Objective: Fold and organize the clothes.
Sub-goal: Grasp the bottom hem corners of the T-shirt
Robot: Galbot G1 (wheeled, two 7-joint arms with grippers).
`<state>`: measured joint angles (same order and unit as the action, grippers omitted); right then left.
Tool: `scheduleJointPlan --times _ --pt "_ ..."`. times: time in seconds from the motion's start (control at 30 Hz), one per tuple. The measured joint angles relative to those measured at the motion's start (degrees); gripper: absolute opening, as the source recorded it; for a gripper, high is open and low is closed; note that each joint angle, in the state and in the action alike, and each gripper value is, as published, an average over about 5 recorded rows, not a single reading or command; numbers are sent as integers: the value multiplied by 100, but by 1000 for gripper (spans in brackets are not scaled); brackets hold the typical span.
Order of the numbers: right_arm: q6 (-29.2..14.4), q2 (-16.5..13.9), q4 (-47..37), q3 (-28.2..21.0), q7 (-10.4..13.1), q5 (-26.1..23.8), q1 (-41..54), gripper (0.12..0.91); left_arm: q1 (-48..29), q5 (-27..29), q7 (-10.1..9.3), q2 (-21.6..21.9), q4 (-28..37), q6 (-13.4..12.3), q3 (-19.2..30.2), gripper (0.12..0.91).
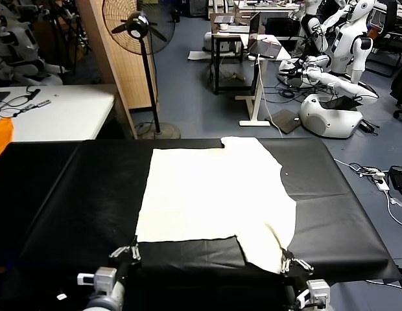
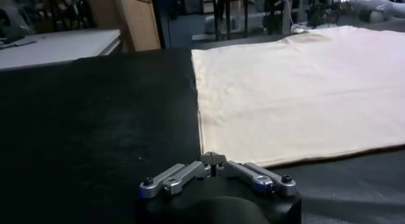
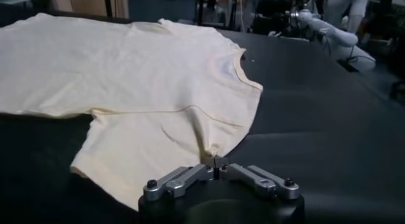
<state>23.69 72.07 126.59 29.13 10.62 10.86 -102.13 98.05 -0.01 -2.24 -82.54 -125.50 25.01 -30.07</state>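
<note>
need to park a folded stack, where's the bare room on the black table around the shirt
Bare black cover runs wide on the robot's left of the shirt, and a narrower strip on its right. The near edge is crowded: left gripper pinches the hem corner, right gripper the sleeve.

One shirt, one table cover, two grippers

A single cream shirt point(image 1: 214, 194) lies on one black cover point(image 1: 78, 201). Two grippers show at the near edge: the left gripper point(image 1: 133, 252) and the right gripper point(image 1: 286, 260), one at each side. Beyond the table stand one fan point(image 1: 137, 27), one white table point(image 1: 58, 111), and one patch of orange cloth point(image 1: 0, 137) at the left border.
</note>
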Motion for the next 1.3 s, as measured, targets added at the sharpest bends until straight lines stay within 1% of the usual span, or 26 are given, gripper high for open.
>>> scheduleJointPlan --times 0.07,0.1,0.4,0.43,0.5,0.6,0.67,0.73,0.77,0.87,0.9,0.97,1.0,1.1,1.13,1.2,1.3 --pt "-8 0 -10 -2 -3 -2 -1 121 18 40 -13 -12 -33 -2 0 173" --pt "-12 -1 -13 -2 -4 -2 -2 121 20 45 -14 -14 -45 4 0 211" --pt "-29 -16 -33 -2 -19 -13 -8 121 -126 26 -5 -14 93 57 -1 676" --pt "-31 -18 -34 -1 -20 -13 -8 121 -150 19 -6 -13 116 64 -1 717" --pt "-34 -20 -36 0 -22 -14 -8 121 -197 -3 -10 -12 162 77 -5 774" --pt "-35 -19 -35 1 -22 -18 -8 121 -254 -47 -13 -2 223 83 -23 793" --pt "-35 -18 -34 4 -23 -21 -8 121 -272 -69 -10 2 249 81 -30 783" --pt "-35 -17 -34 11 -23 -22 -10 121 -272 -78 3 -3 259 74 -24 734" --pt "-35 -17 -34 17 -23 -22 -11 121 -266 -79 12 -8 261 70 -17 694" --pt "-35 -17 -29 37 -24 -22 -19 121 -230 -79 48 -27 260 60 4 539" --pt "-36 -17 -28 42 -24 -22 -23 121 -213 -79 60 -35 259 55 9 472" --pt "-41 -17 -26 48 -24 -22 -27 121 -182 -77 81 -50 261 46 14 371" --pt "-51 -18 -26 50 -24 -22 -28 121 -169 -75 92 -59 265 42 16 304" --pt "-139 -22 -19 61 -23 -34 -38 121 -150 -66 117 -82 279 29 19 170" --pt "-193 -27 -6 70 -22 -45 -47 121 -149 -64 121 -87 278 22 17 147" --pt "-314 -42 31 96 -21 -93 -70 121 -145 -63 127 -88 264 7 6 129" --pt "-518 -79 79 147 -25 -245 -118 121 -111 -62 130 -66 202 -14 -28 127"
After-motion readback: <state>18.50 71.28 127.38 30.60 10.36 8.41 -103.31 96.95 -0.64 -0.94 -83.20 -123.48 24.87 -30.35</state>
